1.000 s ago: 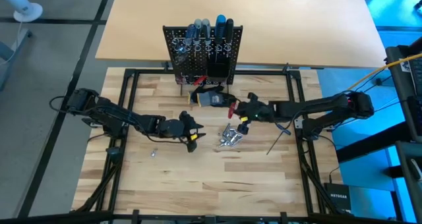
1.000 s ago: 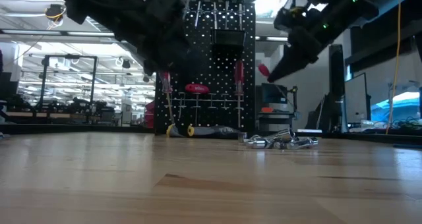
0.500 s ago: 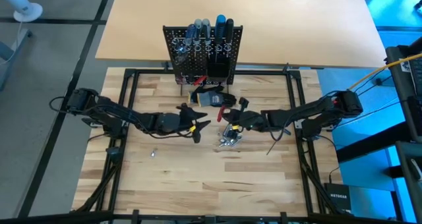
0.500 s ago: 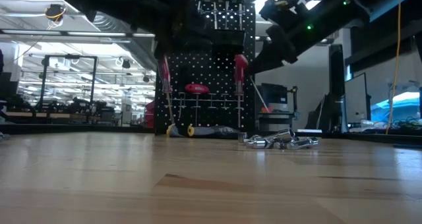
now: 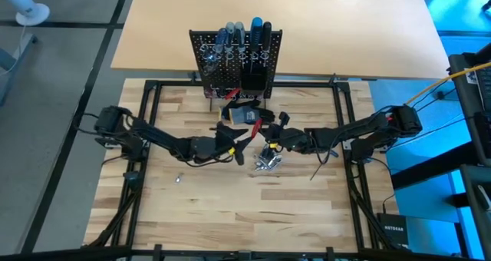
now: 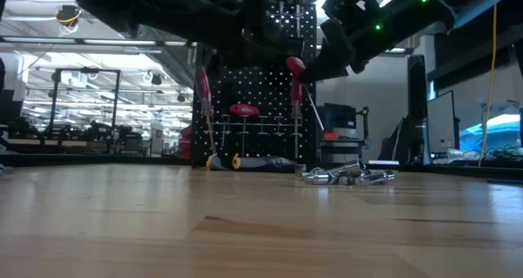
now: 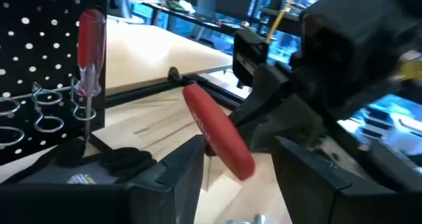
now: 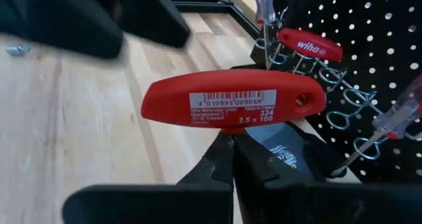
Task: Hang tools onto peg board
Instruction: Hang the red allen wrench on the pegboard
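High view: silver pieces (image 5: pixel 266 161) lie on the worktop (image 5: pixel 230 215), nearest. Beyond them, mid-worktop, right gripper (image 5: pixel 270 136), fingers pressed together, pinches a red tool (image 8: pixel 231 102); left gripper (image 5: pixel 239 140) meets it, fingers spread around its handle. Farthest stands the peg board (image 5: pixel 235 61).

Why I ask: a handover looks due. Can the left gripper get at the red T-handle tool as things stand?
Probably yes. The left gripper is open, and the red T-handle tool has its handle about between the fingers with nothing in the way. The right gripper, shut, holds only the shaft.
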Action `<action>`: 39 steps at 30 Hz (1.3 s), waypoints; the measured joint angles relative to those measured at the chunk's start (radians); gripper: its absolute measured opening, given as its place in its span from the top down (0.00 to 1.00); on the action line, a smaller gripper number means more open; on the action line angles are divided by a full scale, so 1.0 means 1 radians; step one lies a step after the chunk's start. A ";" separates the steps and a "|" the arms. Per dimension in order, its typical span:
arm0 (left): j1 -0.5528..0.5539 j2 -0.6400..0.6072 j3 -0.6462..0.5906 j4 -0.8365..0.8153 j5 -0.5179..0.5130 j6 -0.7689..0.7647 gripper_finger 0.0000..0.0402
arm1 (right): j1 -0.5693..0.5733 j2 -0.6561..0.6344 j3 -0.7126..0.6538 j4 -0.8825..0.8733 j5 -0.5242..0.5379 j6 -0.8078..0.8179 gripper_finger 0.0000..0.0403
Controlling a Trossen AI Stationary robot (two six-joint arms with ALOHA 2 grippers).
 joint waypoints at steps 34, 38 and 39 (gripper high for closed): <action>0.007 0.121 0.114 -0.031 -0.164 0.107 0.58 | 0.000 -0.001 0.000 0.017 -0.030 0.020 1.00; 0.007 0.120 0.114 -0.030 -0.164 0.111 0.59 | 0.000 -0.001 0.000 0.030 -0.052 0.020 1.00; 0.007 0.120 0.114 -0.030 -0.164 0.115 0.60 | 0.000 -0.001 0.000 0.030 -0.052 0.020 1.00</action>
